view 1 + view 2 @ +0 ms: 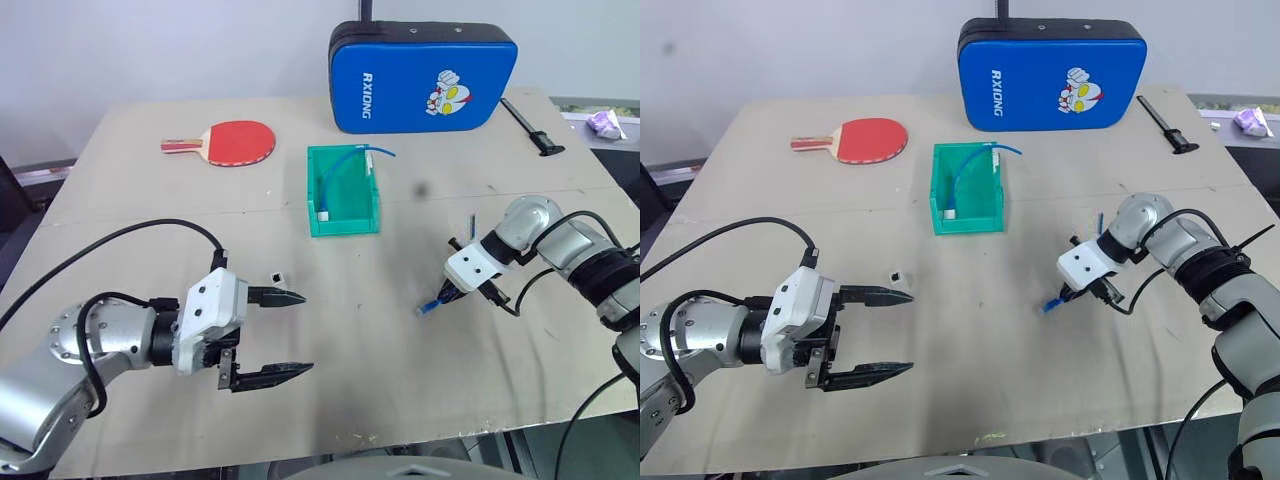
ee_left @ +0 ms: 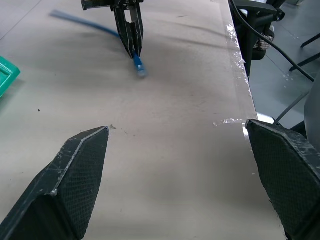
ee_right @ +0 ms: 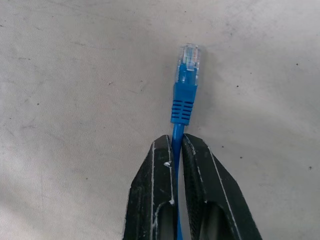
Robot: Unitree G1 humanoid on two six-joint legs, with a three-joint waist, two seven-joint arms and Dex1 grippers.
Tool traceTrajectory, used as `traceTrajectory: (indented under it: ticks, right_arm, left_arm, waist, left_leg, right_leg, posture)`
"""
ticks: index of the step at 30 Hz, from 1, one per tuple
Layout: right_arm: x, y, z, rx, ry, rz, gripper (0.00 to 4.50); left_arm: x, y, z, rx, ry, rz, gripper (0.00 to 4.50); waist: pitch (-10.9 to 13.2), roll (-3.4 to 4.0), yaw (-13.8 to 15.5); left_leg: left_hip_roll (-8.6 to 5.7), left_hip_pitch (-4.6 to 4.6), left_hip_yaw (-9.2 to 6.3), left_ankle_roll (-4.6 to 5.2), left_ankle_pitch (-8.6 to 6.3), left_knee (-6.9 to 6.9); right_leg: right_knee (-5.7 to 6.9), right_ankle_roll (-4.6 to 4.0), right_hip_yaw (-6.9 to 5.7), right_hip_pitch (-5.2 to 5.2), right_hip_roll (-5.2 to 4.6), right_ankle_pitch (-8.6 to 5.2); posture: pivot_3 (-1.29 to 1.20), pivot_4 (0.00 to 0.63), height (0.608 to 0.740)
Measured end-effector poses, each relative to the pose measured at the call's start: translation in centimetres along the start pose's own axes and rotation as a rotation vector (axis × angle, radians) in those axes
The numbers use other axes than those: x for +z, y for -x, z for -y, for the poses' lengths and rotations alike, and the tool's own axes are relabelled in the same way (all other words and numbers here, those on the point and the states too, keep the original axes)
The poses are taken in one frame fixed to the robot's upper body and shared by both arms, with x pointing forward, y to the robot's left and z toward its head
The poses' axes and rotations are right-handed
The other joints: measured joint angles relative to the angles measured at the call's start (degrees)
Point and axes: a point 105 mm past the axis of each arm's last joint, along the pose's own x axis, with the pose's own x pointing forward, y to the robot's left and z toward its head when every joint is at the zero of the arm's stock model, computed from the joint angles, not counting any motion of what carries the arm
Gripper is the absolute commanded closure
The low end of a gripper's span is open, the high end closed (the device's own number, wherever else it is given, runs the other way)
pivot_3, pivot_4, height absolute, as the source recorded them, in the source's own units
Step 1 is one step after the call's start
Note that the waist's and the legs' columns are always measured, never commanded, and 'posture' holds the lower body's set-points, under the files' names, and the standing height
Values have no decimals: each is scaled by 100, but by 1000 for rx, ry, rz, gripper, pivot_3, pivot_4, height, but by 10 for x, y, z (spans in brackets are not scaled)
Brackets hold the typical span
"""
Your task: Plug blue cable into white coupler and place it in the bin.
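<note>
My right gripper point(image 1: 443, 295) is shut on the blue cable point(image 3: 183, 95) just behind its plug, low over the table at the right. The clear plug tip point(image 1: 427, 308) pokes out past the fingers toward the tabletop. The white coupler point(image 1: 275, 275) stands on the table at the left, just beyond the upper finger of my left gripper point(image 1: 306, 333). That gripper is open and holds nothing. The green bin point(image 1: 345, 229) stands in the middle of the table, farther back. Another blue cable point(image 1: 340, 165) with a white piece on its end lies in it.
A red paddle point(image 1: 237, 142) lies at the back left. A big blue padded case point(image 1: 422, 77) leans at the back. A black tool point(image 1: 530, 127) rests at the back right. The table's right edge point(image 2: 240, 75) runs well away from my right gripper.
</note>
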Motion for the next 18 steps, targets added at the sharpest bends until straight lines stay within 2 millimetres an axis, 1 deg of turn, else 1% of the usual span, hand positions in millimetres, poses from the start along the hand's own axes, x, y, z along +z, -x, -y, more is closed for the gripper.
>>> traceTrajectory:
  ticks: [6, 8, 11, 13, 17, 18]
  right_arm:
    - [9, -7, -6, 0, -66, 82, 4434]
    - [17, -8, -4, -29, -142, 156, 4434]
    - [34, -12, 9, -89, -250, 255, 4434]
    - [39, -22, 26, -172, -317, 283, 4434]
    - [38, -30, 49, -299, -415, 278, 4434]
    - [38, -33, 60, -357, -460, 291, 4434]
  left_arm:
    - [3, -1, -2, 6, -21, 9, 0]
    - [3, -1, -4, 14, -20, 22, 0]
    - [1, -1, -10, 36, -12, 30, 0]
    - [-1, 0, -12, 42, -8, 25, 0]
    - [-3, 2, -17, 59, -8, 13, 0]
    - [-4, 3, -20, 70, -5, 9, 0]
  waist:
    - [4, 7, 11]
    - [10, 16, 13]
    - [9, 15, 10]
    - [9, 15, 6]
    - [10, 16, 26]
    - [9, 15, 20]
  left_leg:
    - [0, -9, 0, -1, -1, -2]
    - [-2, -12, 2, -2, -1, -1]
    - [-2, -12, -5, -2, -2, -1]
    - [-1, -11, -5, -2, -1, -1]
    - [-4, -14, -4, -5, 0, -1]
    - [-4, -17, -3, -6, 1, 0]
  right_leg:
    - [-2, 1, -1, -4, -6, 0]
    - [-5, 1, 0, -4, -8, 1]
    - [-2, 1, -3, -4, -7, 1]
    - [1, 0, -3, -6, -5, 1]
    - [1, 0, -6, -8, 4, 2]
    - [1, 1, -5, -9, 5, 2]
  posture:
    - [0, 150, 740]
    - [0, 150, 740]
    - [0, 150, 740]
    - [0, 150, 740]
    - [0, 150, 740]
    - [0, 150, 740]
